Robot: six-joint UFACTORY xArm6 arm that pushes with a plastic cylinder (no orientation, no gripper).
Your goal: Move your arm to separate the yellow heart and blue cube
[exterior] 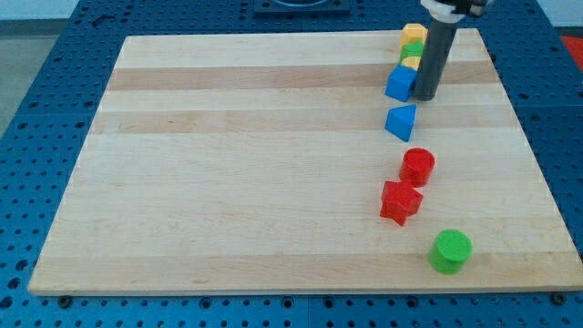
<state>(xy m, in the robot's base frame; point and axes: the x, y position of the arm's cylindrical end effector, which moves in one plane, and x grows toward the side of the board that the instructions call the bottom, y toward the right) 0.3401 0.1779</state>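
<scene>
The blue cube (pixel 399 83) sits near the view's top right of the wooden board (pixel 228 182). Just above it, touching, is a yellow block (pixel 411 62), partly hidden by my rod; its heart shape cannot be made out. My tip (pixel 425 95) rests on the board right beside the blue cube's right edge, below the yellow block. Above them in the same line are a green block (pixel 413 48) and another yellow block (pixel 414 35).
A blue triangular block (pixel 401 121) lies below the blue cube. Further down are a red cylinder (pixel 418 166), a red star (pixel 400 201) and a green cylinder (pixel 450 251). The board's right edge is close by.
</scene>
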